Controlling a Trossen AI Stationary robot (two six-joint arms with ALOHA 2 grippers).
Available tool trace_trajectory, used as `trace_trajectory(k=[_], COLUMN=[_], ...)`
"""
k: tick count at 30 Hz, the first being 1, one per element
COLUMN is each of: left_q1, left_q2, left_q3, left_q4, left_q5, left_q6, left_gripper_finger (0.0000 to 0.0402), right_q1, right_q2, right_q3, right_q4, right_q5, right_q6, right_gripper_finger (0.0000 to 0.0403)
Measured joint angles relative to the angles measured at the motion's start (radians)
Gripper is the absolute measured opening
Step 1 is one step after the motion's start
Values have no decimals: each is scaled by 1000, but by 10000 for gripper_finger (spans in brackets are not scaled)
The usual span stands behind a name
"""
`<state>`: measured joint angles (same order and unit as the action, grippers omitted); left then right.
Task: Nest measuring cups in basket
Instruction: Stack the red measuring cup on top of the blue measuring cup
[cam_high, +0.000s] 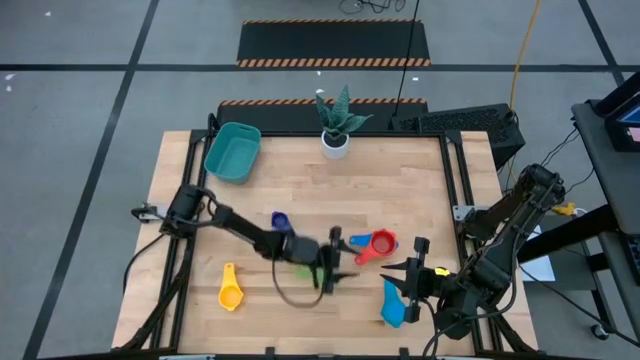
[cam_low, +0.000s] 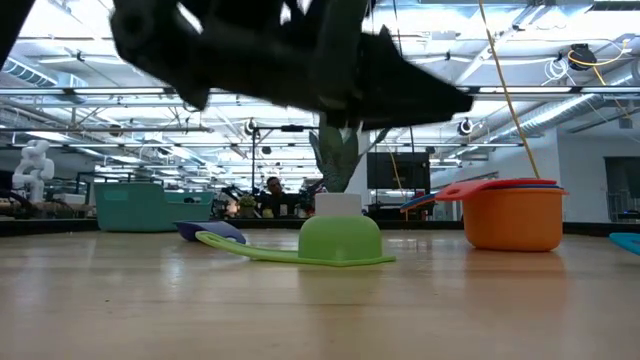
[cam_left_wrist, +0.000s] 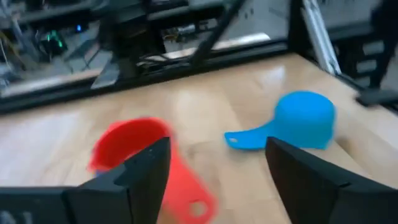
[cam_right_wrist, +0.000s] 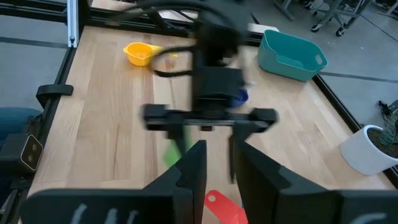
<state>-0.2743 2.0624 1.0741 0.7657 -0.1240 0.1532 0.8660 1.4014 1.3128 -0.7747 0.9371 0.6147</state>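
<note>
My left gripper (cam_high: 345, 262) (cam_left_wrist: 217, 149) hovers open over the table's middle, near the front, and points at the red cup (cam_left_wrist: 130, 146) nested in the orange cup (cam_low: 510, 218) (cam_high: 378, 243). A green cup (cam_low: 340, 240) (cam_right_wrist: 174, 152) lies bowl-down on the table, partly under that gripper. My right gripper (cam_high: 408, 268) (cam_right_wrist: 221, 152) is open to the right of the stack, above the table. A light blue cup (cam_high: 392, 305) (cam_left_wrist: 305, 118) lies bowl-down near the front edge. The yellow cup (cam_high: 230, 290) and dark blue cup (cam_high: 280, 220) sit apart on the left. The teal basket (cam_high: 233, 152) stands at the far left corner.
A white plant pot (cam_high: 335, 142) (cam_right_wrist: 373, 149) stands at the middle of the far edge. A dark cable loop (cam_high: 290, 290) hangs under the left arm. Black frame rails (cam_high: 460, 180) run along the table's sides. Bare wood lies between the basket and the cups.
</note>
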Motion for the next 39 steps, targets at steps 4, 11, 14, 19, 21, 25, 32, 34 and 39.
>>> trace_trajectory(k=[4,11,14,19,21,25,32,34,39], left_q1=[-59,-63,-61,-67,-69,-63,-44,-40,-40], left_q2=[0,63,126,218,218,217,217,217,217], left_q3=[102,202,228,298,303,306,305,305,304], left_q4=[-225,-391,-342,-345,-344,-350,-376,-378,-391], left_q5=[-6,-8,19,-69,-140,-218,-304,-336,-416], left_q6=[-16,-124,-157,-99,-79,-106,-109,-103,-60], left_gripper_finger=[276,199,170,140,132,120,117,117,117], right_q1=[0,0,-1,-2,-2,-2,0,0,0], right_q2=[0,0,0,0,0,0,0,0,0], right_q3=[0,0,0,0,0,0,0,0,0], right_q4=[0,20,32,55,53,51,52,52,50], right_q5=[-1,-1,0,0,0,-1,-52,-52,-52], right_q6=[0,-7,-29,-72,-77,-78,-52,-48,-34], right_gripper_finger=[75,75,75,75,75,75,75,75,75])
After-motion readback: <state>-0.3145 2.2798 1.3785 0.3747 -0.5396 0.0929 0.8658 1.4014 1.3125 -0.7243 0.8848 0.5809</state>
